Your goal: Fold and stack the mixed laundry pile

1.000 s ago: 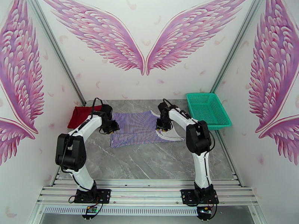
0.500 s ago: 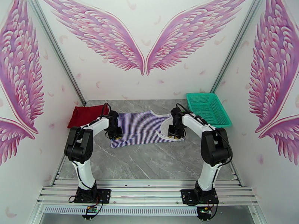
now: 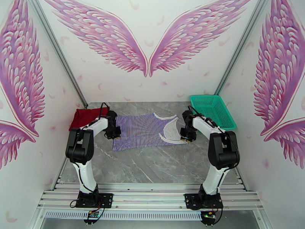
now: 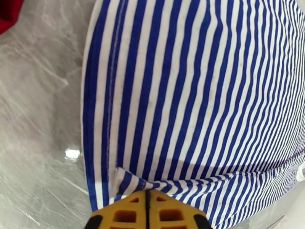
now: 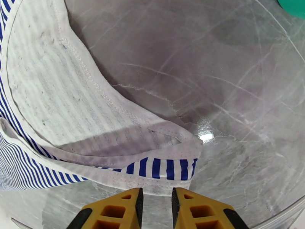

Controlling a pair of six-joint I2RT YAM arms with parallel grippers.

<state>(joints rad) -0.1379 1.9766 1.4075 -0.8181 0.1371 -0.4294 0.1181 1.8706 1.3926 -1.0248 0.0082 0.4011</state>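
Currently, the striped shirt (image 3: 146, 130) lies spread flat at the centre of the grey marble table (image 3: 152, 165), stripes running from 12 to 6 o'clock. Its hem faces 9 o'clock and its white-lined neckline faces 3 o'clock.

The left end effector (image 3: 114, 135) is positioned at the shirt's 9 o'clock edge. In the left wrist view, its yellow fingers (image 4: 131, 208) are pressed fully together on a small pinched fold of the striped shirt (image 4: 198, 96) just beside the stitched hem.

The right end effector (image 3: 186, 139) is positioned at the shirt's 4 o'clock corner. In the right wrist view, the right end effector (image 5: 157, 195) has a narrow gap between its fingers. The shirt's (image 5: 76, 107) white-edged corner lies directly at 12 o'clock of the fingertips. No cloth is visible inside the gap.

The red T-shirt (image 3: 84, 117) lies bunched at 9 o'clock of the striped shirt, near the table's left edge. The teal basket (image 3: 211, 111) stands at 2 o'clock of the shirt, apart from it.
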